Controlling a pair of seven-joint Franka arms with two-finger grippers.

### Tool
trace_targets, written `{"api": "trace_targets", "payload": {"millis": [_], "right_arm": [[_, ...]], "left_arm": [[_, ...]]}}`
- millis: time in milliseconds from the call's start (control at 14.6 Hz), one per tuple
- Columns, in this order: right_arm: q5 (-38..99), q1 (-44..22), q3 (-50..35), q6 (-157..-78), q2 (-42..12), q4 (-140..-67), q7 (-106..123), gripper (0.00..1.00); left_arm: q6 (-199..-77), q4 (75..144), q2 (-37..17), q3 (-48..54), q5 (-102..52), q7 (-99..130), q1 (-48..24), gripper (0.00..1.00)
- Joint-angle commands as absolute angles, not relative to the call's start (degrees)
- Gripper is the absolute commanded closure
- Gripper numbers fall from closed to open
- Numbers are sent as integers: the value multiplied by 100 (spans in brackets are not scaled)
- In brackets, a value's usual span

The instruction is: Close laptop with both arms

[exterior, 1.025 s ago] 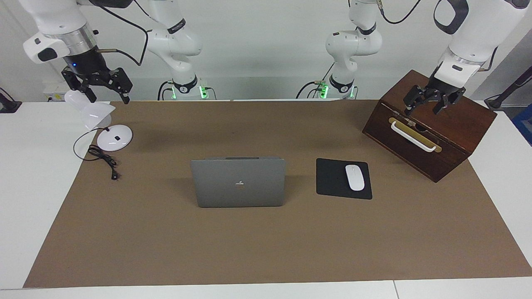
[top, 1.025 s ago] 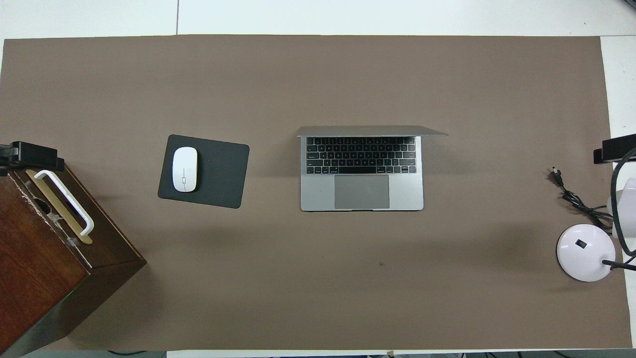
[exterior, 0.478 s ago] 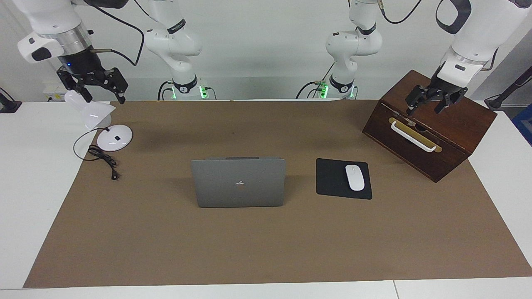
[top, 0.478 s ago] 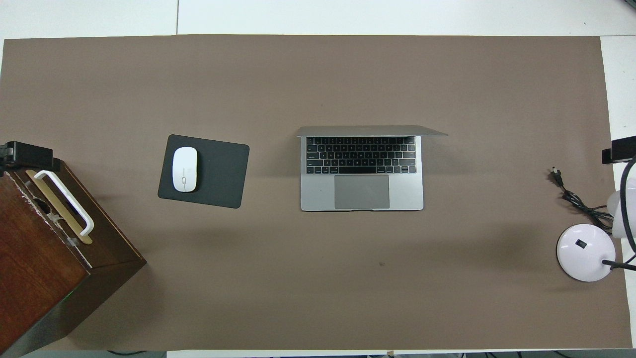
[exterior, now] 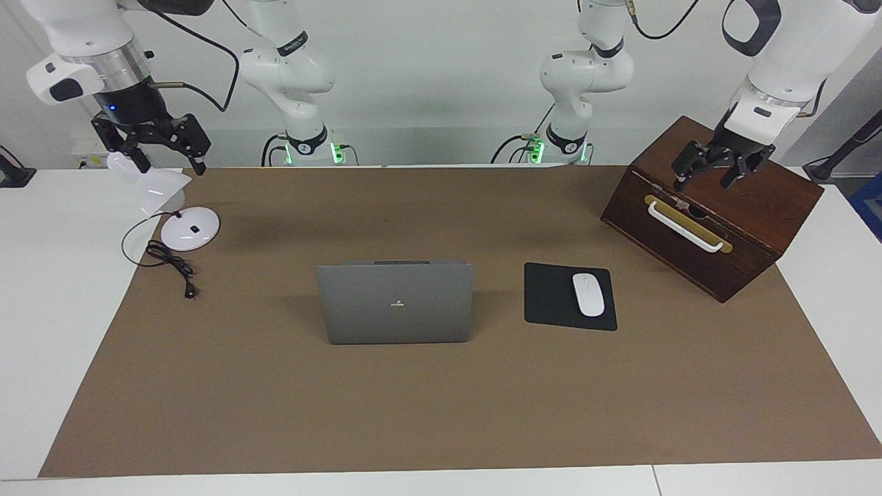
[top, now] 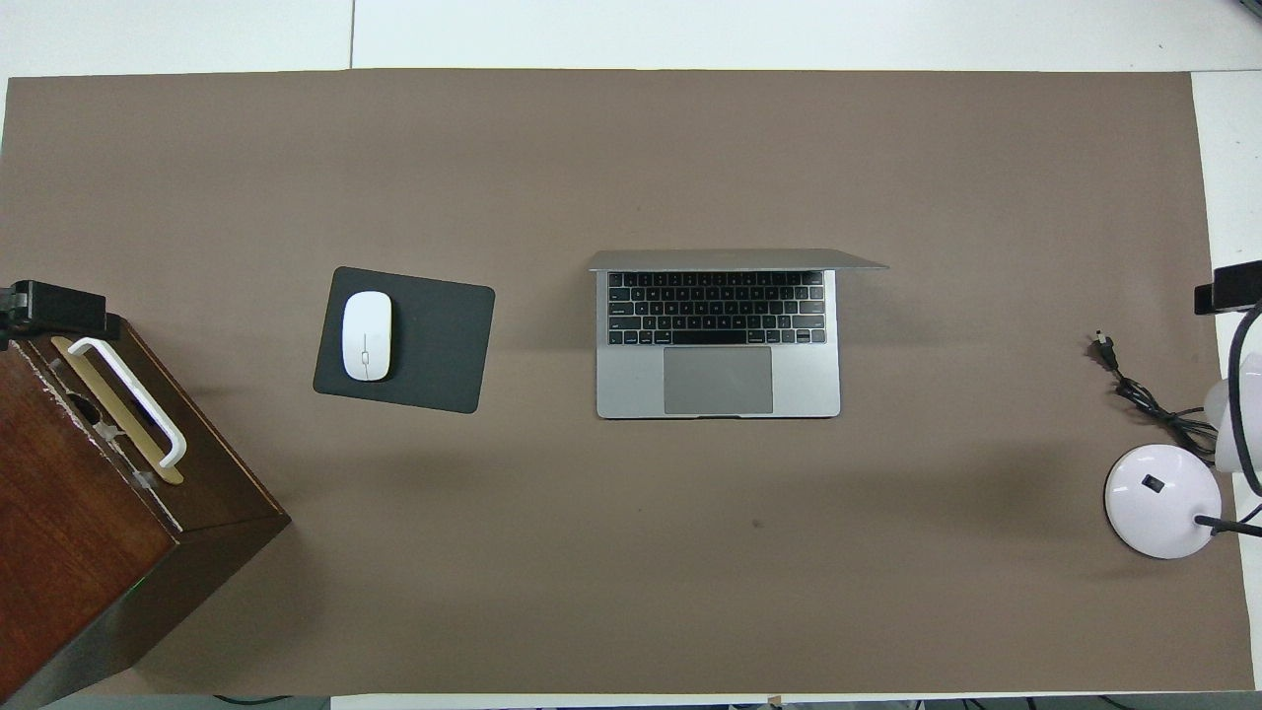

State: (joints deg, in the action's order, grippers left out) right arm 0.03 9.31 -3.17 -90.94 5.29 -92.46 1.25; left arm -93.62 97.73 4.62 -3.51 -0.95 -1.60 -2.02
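Observation:
The silver-grey laptop (exterior: 396, 303) stands open in the middle of the brown mat, lid upright with its apple logo toward the facing camera. In the overhead view the laptop (top: 718, 365) shows its keyboard and trackpad toward the robots. My left gripper (exterior: 703, 178) hangs open and empty over the wooden box, apart from the laptop. My right gripper (exterior: 171, 160) hangs open and empty over the desk lamp at the right arm's end. Only the tips of the left gripper (top: 54, 306) and right gripper (top: 1227, 291) show from overhead.
A black mousepad (exterior: 551, 297) with a white mouse (exterior: 588, 294) lies beside the laptop toward the left arm's end. A dark wooden box (exterior: 758, 207) with a white handle stands at that end. A white desk lamp (exterior: 187, 229) and its black cable (exterior: 169, 262) are at the right arm's end.
The right gripper has barely moved. The left gripper has not moved. The laptop has not moved.

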Motion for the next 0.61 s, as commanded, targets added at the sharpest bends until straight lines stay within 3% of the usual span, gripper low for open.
{"api": "trace_targets", "payload": {"millis": [0, 137, 273, 342, 547], "right_arm": [[-53, 1020, -369, -9237, 554, -9334, 299, 0], [-61, 1037, -369, -9237, 545, -9334, 316, 0], [-79, 1055, -369, -9237, 475, -9282, 378, 0], [-62, 1055, -369, -9246, 431, -9264, 387, 0], [-70, 1072, -369, -9299, 203, -9097, 387, 0]], "left_arm": [[-9281, 9861, 571, -360, -141, -97, -272, 0], [-9307, 9861, 571, -360, -149, -79, -281, 4], [-9351, 9861, 571, -378, -149, -88, -264, 84], [-9360, 9861, 563, -378, -149, -88, -246, 100], [-9360, 9826, 554, -378, -149, -70, -255, 100]]}}
